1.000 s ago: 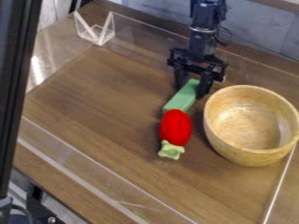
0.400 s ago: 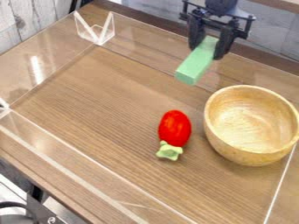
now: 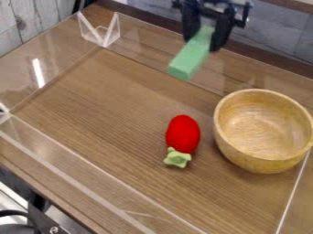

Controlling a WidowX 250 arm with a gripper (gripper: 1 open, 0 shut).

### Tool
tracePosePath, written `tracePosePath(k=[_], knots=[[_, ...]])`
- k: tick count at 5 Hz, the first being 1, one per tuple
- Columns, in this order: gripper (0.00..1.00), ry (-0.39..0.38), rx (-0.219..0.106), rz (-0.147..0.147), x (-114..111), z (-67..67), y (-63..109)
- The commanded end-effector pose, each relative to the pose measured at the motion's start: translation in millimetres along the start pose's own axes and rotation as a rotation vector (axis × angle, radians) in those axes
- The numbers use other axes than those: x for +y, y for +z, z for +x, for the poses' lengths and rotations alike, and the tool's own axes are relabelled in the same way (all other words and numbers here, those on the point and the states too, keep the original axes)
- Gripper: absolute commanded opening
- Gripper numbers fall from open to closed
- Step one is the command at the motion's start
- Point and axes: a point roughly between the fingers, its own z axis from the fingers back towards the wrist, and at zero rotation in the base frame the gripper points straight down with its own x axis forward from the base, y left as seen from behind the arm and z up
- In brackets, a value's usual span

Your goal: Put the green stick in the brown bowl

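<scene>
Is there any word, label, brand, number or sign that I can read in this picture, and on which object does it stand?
None: no readable text shows anywhere.
green stick: plain faces.
brown bowl: only wood grain.
red toy: no marking.
hand: dark, too blurred to show any label.

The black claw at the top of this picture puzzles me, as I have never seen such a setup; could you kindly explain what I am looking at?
That claw is a robot arm's gripper, a two-fingered hand pointing down. The single camera looks down at the table from one side. The gripper is shut on a light green flat rectangular stick, which hangs tilted in the air above the wooden table. On the table lie a round light tan wooden bowl, empty, and a red toy vegetable with a small green stem beside it. Clear plastic walls fence the table in.
</scene>
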Motion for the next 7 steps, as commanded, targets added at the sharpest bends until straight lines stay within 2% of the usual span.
tracePosePath(k=[1, 2, 3, 4, 5, 7], knots=[[0.00, -0.004, -0.064, -0.001, -30, -15.0, 13.8], [0.00, -0.014, -0.049, -0.004, -61, -23.1, -2.5], [0.00, -0.014, -0.039, -0.005, -76, -30.7, -23.4], [0.00, -0.006, -0.038, -0.003, -78, -35.9, -43.6], [0.00, 0.008, -0.038, -0.001, -74, -37.9, -55.9], [0.00, 0.019, -0.028, 0.007, -70, -37.3, -65.1]])
